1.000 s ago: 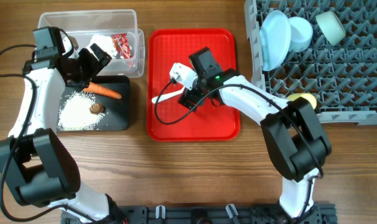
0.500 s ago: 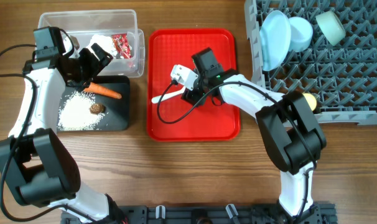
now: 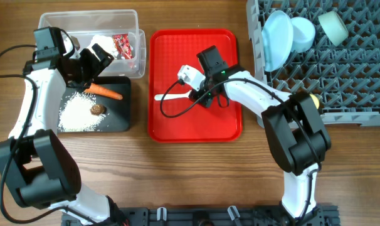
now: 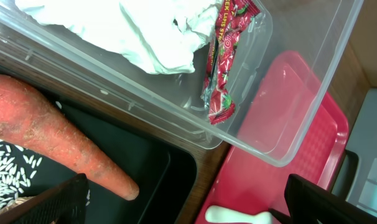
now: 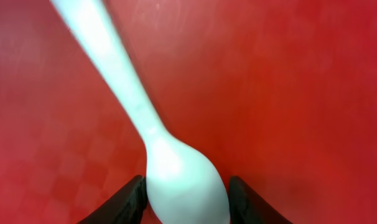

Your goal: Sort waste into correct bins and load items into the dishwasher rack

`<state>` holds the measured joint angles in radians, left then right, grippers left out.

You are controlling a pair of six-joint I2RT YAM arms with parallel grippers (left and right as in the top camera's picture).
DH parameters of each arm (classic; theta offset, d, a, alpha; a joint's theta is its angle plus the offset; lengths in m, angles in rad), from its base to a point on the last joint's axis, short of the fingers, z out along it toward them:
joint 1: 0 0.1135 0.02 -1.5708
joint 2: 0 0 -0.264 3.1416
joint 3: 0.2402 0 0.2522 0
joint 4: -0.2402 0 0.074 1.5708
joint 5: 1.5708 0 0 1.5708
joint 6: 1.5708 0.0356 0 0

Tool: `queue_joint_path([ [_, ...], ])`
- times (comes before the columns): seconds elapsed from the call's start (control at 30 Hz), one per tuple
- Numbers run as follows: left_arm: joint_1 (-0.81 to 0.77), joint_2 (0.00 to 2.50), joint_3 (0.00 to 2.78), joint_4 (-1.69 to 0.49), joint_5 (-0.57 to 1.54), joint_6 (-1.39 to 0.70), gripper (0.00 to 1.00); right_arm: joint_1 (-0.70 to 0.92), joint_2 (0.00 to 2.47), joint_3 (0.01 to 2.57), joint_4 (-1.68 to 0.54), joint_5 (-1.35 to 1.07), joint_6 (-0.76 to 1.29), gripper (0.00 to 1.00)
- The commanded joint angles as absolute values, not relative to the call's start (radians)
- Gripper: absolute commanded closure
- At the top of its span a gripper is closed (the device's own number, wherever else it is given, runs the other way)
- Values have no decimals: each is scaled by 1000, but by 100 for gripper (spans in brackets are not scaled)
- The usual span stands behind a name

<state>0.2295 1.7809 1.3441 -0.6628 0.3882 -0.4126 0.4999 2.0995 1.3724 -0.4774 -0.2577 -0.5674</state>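
Observation:
The white spoon (image 3: 171, 96) lies on the red tray (image 3: 196, 129). My right gripper (image 3: 197, 95) is closing round its bowl; in the right wrist view the spoon (image 5: 176, 174) fills the gap of the gripper (image 5: 185, 202). My left gripper (image 3: 93, 63) hangs open over the bins, nothing between its fingers (image 4: 58, 202). The carrot (image 3: 105, 92), rice (image 3: 77, 113) and brown lump (image 3: 98, 109) lie in the black bin (image 3: 118, 122). Tissue (image 3: 102, 44) and the red wrapper (image 3: 123, 45) are in the clear bin (image 3: 89, 17).
The grey rack (image 3: 340, 81) at the right holds a pale blue plate (image 3: 274, 39) and two bowls (image 3: 303, 32). A yellow cup (image 3: 309, 98) shows partly behind my right arm at the rack's near edge. Bare wood lies along the front.
My right gripper has narrowed onto the spoon's bowl and shifted slightly right with it. The left arm has not moved.

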Motion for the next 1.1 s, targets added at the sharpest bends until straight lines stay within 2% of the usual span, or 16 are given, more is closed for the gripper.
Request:
queue_joint_path([
  [0.0,235,1765,1347,-663,400,-400,0,496,2156,1327,-578,-203,-513,65],
  [0.13,235,1765,1347,-663,400,-400,0,496,2156,1328,-647,-204,-473,76],
  [0.33,235,1765,1347,-663,400,-400,0,496,2134,1328,-729,-207,-443,83],
  [1.07,235,1765,1347,-663,400,-400,0,464,1836,1328,-749,-218,-354,85],
])
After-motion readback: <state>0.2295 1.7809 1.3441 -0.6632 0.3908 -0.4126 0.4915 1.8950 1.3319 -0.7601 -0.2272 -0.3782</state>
